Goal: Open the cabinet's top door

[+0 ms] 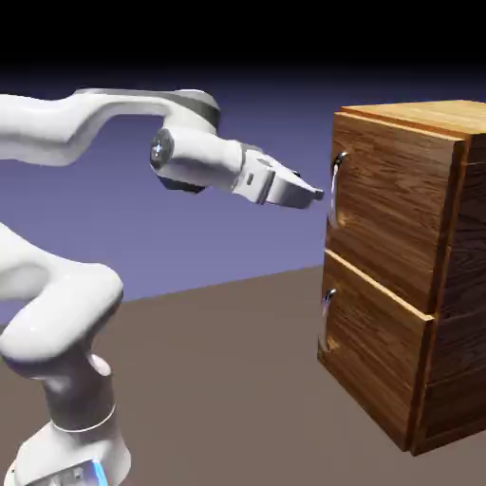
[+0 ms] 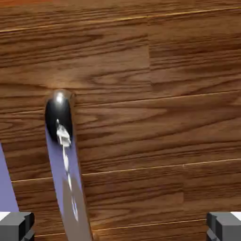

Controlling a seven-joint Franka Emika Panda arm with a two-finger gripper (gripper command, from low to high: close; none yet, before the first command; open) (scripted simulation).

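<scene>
Robot arm and cabinet, the top door closed. In the exterior view, the brown wood-grain cabinet point(image 1: 456, 218) stands at three o'clock on the dark table point(image 1: 223, 380), and the white arm point(image 1: 199, 157) reaches toward it from nine o'clock, its base point(image 1: 71, 456) at seven o'clock. The top door point(image 1: 394, 204) is the upper of two stacked front panels and lies shut above the lower door point(image 1: 375, 342), at twelve o'clock from it. Each panel bears a curved silver handle along its nine o'clock edge: the upper handle point(image 1: 335, 190) and the lower handle point(image 1: 328, 318). The gripper point(image 1: 318, 195) points toward three o'clock, with a slight dip toward four, its tips just beside the upper handle; whether they touch it cannot be told. In the hand view, the two grey fingertips point(image 2: 16, 227) stand wide apart, near half past seven and half past four; the gripper is fully open and holds nothing. Horizontal grain fills most of this view. The upper handle lies toward eight o'clock, its rounded end uppermost and its shiny length running down toward seven; a sliver of blue-violet backdrop point(image 2: 5, 188) shows at eight o'clock, along the border.
</scene>
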